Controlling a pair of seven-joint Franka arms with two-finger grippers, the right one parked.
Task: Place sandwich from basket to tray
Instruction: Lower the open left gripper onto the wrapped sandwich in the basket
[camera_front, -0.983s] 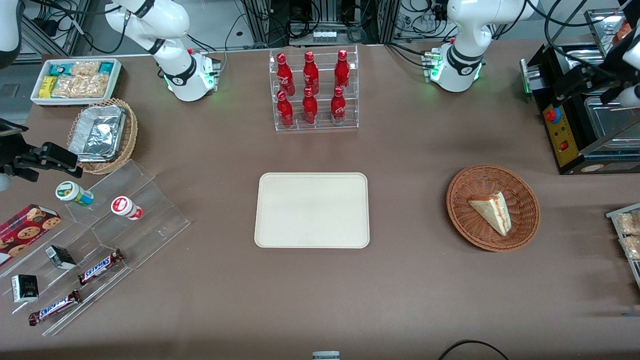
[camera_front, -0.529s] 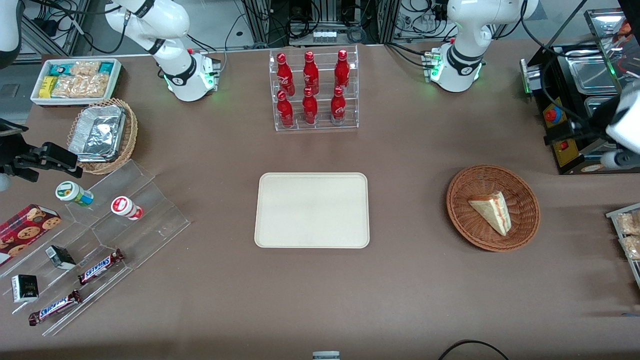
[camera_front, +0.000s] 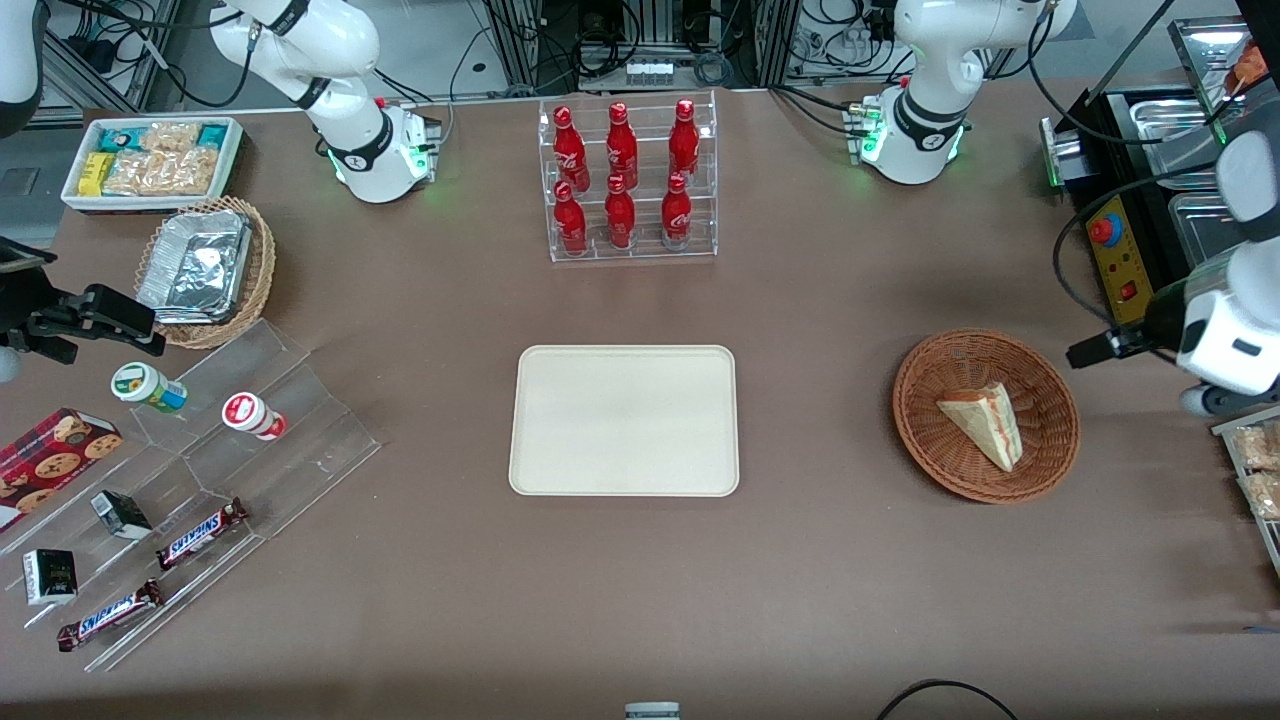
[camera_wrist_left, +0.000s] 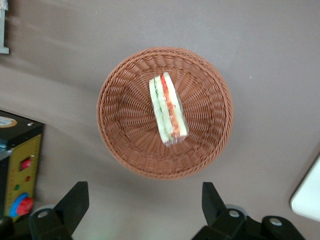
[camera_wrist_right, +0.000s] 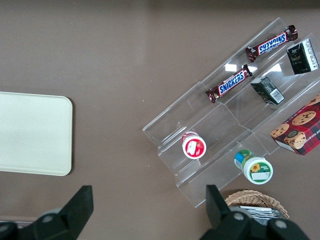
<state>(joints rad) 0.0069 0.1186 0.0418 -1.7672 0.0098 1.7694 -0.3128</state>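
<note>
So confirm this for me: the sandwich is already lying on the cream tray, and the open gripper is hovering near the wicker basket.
Not quite. The sandwich lies in the basket, not on the tray, which holds nothing. The left wrist view shows this. The rest stands: the gripper is open, hovering near the basket.

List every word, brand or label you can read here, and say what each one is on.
"SNICKERS": on the two chocolate bars on the clear stepped display.
Red bottles: white script, too small to read.
Cookie box, two round tubs, dark packets: print unreadable.
Sandwich, basket, tray: no text.
The claw, open, hovers above the table beside the basket and bears no text.
</note>
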